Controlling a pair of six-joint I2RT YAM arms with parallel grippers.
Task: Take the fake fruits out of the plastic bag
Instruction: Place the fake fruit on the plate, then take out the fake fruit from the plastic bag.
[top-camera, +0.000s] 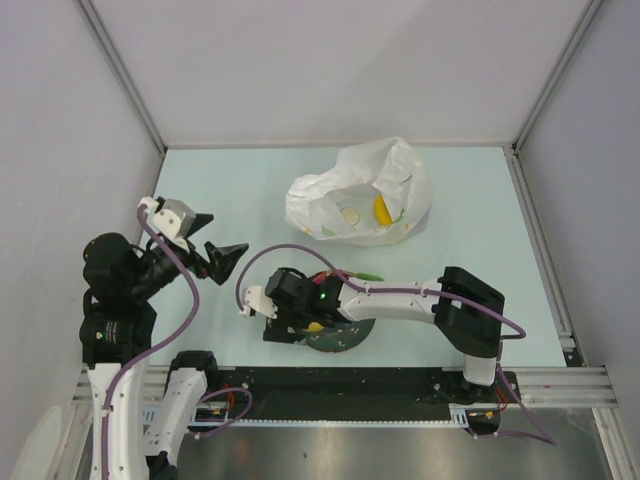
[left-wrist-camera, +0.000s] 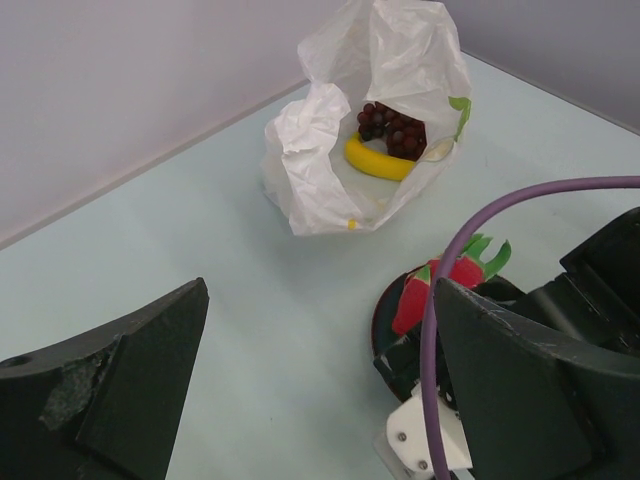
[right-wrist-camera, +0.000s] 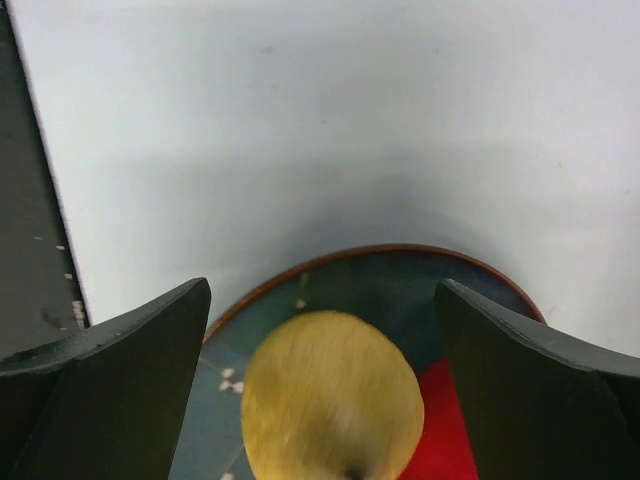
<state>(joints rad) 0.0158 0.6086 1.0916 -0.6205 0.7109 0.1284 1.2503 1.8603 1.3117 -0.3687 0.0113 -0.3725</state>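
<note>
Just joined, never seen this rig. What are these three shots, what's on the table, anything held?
Two robot arms bolted at the table's near edge, each with a two-finger gripper. The overhead picture looks down from behind them; the other two come from cameras on each wrist, so the dark wedges are that arm's own fingers. On the pale table lies a crinkly white plastic bag with a banana and a grape bunch inside. Nearer the arms is a dark plate carrying a red dragon fruit and a round yellow fruit. The right gripper hangs open over the plate, the yellow fruit between its fingers but not gripped. The left gripper is open and empty.
</note>
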